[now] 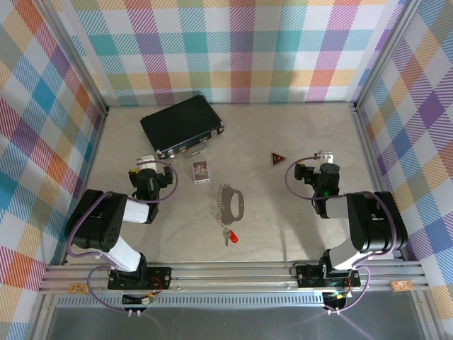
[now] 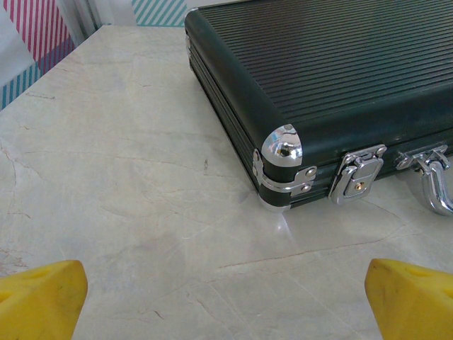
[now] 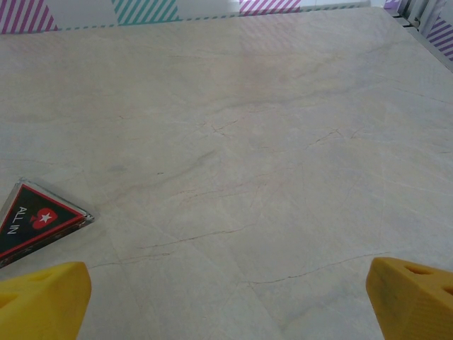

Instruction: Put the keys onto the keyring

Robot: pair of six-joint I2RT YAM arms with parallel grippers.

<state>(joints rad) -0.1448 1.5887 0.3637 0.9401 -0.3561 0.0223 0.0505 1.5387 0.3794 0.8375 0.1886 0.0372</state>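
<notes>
The left arm is folded at the near left of the table [image 1: 283, 227], with its elbow set out toward the left wall and its forearm laid toward the far side, so that the left gripper [image 1: 146, 163] is held low over the tabletop, just on the near side of a black case [image 1: 182, 125]. Its jaws are spread wide and nothing is held between them. In the left wrist view its two yellow fingertips [image 2: 39, 301] are seen at the bottom corners, with the case's near left corner, a latch and part of its metal handle ahead of them. The right arm is folded in mirror fashion at the near right, elbow toward the right wall, and the right gripper [image 1: 326, 157] is pointed toward the far side, low above the table. Its jaws are likewise spread wide and empty. In the right wrist view bare tabletop is seen between its yellow fingertips [image 3: 42, 297], and a dark triangular piece [image 1: 278, 159] lies flat just beyond the left one. The keys [image 1: 230, 236], marked by a red tag, are found on the table toward its near edge, about midway between the two arms and well apart from both grippers. The keyring [image 1: 232, 203] is laid flat just on the far side of the keys, with small metal pieces ranged along its left edge. Whether the two touch cannot be told. A small card box [image 1: 201, 171] is placed between the case and the keyring.
</notes>
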